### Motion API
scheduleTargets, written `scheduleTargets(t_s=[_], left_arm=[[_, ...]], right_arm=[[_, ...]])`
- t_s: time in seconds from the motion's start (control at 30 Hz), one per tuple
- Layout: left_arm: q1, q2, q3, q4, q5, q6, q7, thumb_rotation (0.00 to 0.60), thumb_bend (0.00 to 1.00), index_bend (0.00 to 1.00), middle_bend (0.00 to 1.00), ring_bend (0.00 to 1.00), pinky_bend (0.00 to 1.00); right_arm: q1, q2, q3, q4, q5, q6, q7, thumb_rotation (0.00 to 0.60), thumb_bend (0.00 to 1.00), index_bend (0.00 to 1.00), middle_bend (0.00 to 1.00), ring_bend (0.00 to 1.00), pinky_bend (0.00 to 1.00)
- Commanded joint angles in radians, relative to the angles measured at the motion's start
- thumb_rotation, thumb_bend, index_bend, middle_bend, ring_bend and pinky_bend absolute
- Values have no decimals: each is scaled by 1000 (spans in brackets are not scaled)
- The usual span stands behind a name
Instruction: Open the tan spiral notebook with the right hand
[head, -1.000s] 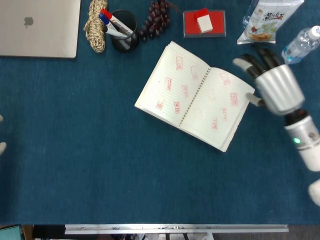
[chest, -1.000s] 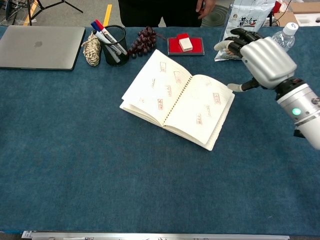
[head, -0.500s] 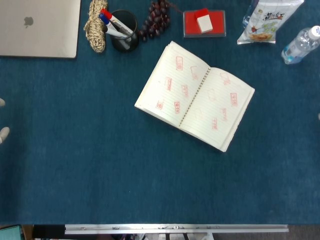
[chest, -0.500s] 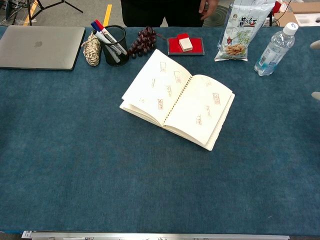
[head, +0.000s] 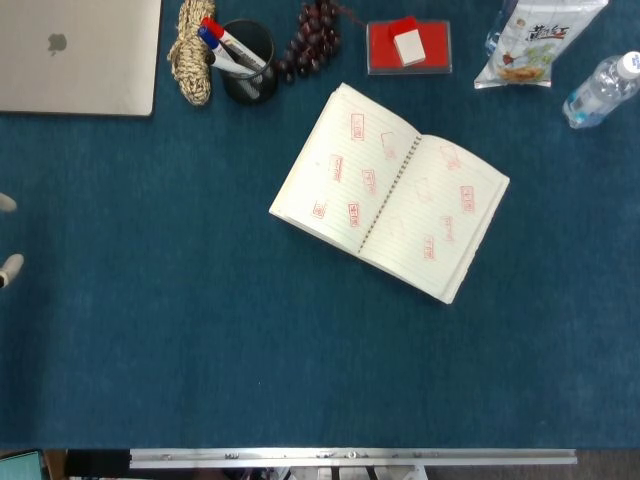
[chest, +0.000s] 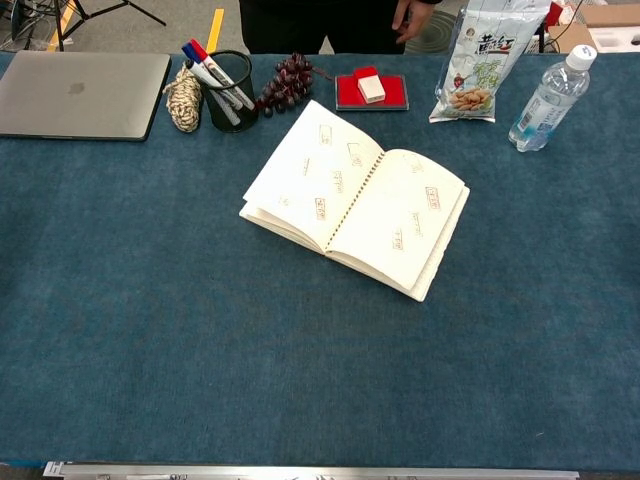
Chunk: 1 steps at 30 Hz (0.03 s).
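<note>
Scanning from the left edge, two pale fingertips of the left robot hand poke into the head view; whether they are spread or curled I cannot tell. Along the far side of the blue bench sit a closed laptop, a coil of rope, a black cup of markers, a bunch of dark grapes and a red stamp pad. Just nearer than these, the tan spiral notebook lies open and flat, both stamped pages up, its spiral running diagonally. Further right stand a snack bag and a water bottle.

The task looks done, so the step in hand is a clean retreat: I would keep the right arm well apart from the notebook's free right edge so no page gets dragged shut, and away from the upright bottle, which would tip easily.

Against the frame a second ago, the right robot hand, then hovering open just beside the notebook's right page, has gone from both views. The notebook has not shifted.
</note>
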Motion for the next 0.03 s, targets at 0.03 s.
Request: scheduleTargets(t_s=[0.03], left_arm=[[3,0,5,-3,-1,0,5,600,111,403,250,303,601]], right_arm=[[6,-8,10,11,-2,-20,12,600,65,259,273,103,184]])
